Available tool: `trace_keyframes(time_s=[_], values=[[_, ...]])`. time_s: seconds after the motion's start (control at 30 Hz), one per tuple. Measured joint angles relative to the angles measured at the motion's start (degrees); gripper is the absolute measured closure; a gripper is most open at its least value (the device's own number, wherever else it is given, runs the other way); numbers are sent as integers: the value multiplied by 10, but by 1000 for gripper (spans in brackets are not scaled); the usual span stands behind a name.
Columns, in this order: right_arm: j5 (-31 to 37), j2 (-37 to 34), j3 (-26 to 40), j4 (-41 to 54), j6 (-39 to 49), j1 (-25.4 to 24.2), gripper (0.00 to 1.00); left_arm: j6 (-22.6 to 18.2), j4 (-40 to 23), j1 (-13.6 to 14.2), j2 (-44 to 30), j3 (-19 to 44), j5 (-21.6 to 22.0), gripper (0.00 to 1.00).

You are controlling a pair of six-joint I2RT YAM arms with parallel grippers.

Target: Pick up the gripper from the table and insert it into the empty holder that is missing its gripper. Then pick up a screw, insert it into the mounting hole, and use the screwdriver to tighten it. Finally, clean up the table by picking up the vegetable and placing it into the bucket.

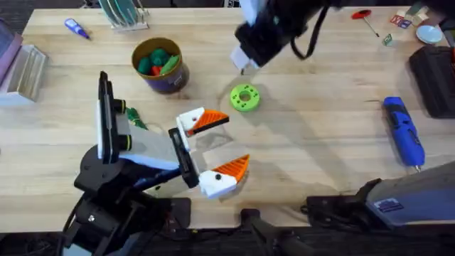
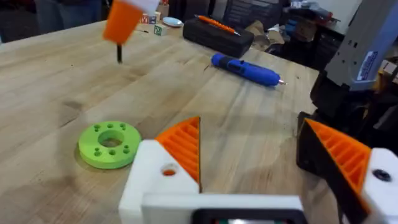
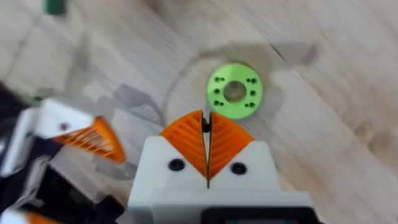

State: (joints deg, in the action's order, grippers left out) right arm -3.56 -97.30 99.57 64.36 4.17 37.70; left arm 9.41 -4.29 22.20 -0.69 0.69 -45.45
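Observation:
My left gripper (image 1: 237,139) (image 2: 252,124) rests open at mid-table. Both of its white holders carry orange ribbed wedges. On one holder (image 2: 155,180) the orange gripper piece (image 2: 183,146) is seated and the mounting hole (image 2: 169,171) shows orange with no screw head. My right gripper (image 1: 242,64) (image 3: 206,121) hangs above the green ring disc (image 1: 245,97), shut on a small dark screw (image 2: 119,55) that points down. The blue screwdriver (image 1: 404,131) lies at the right. A dark-green vegetable (image 1: 135,119) lies beside the left arm, below the purple bucket (image 1: 170,82).
The bucket holds green and red toy pieces. A thin blue-handled tool (image 1: 77,28) lies at the far left and a red-handled one (image 1: 366,18) at the far right. A black case (image 1: 434,82) sits on the right edge and a clear rack (image 1: 124,14) at the back.

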Motion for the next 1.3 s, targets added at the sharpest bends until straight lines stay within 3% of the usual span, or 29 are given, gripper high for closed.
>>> trace_keyframes(time_s=[0.17,0.43,1.3], values=[[-60,12,74,24,37,27,995,0,0,0,0,0,0,15],[-133,3,84,37,57,82,995,0,0,0,0,0,0,14],[-149,-47,84,60,62,153,995,-28,0,0,0,0,0,14]])
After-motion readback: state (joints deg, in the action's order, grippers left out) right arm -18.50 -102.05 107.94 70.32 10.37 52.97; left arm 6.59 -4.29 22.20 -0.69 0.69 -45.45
